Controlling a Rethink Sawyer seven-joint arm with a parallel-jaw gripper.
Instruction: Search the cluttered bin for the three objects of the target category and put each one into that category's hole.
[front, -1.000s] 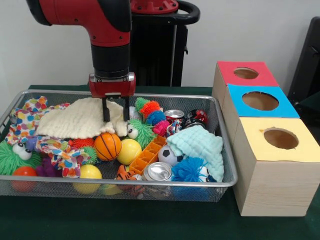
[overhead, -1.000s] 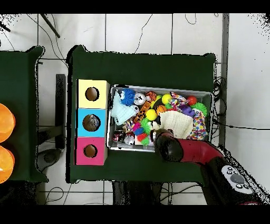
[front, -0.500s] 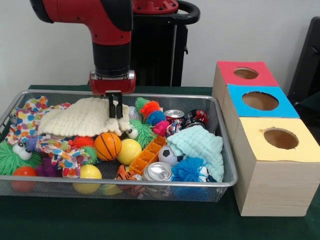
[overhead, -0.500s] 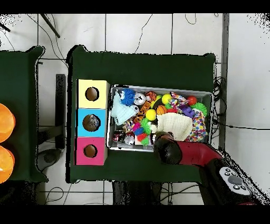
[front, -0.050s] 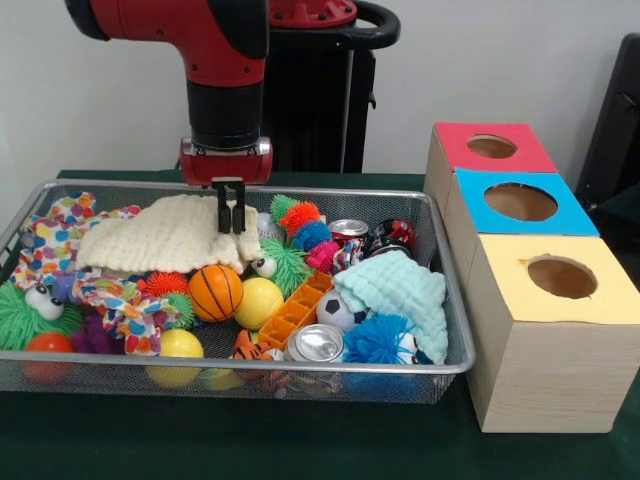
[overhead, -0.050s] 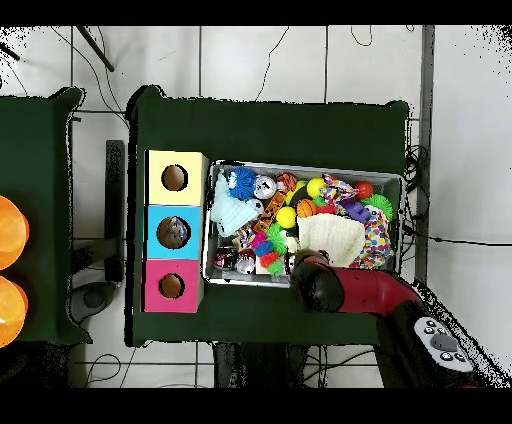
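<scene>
Closed on cream cloth (front, -0.050s: 165, 235) since a second ago: gripper (front, -0.050s: 229, 218), fingers nearly together, pinching it. Bin (front, -0.050s: 440, 300) search unfinished; cloth gripped.

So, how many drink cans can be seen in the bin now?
2: one silver can at the front rim, one red-rimmed can near the back by the spiky toys. Clutter may hide others.

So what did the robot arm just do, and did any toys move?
The tool stayed at the cream cloth, and its two fingers, open before, closed together on a fold of it. The cloth, the balls and the cans in the bin stayed put.
</scene>
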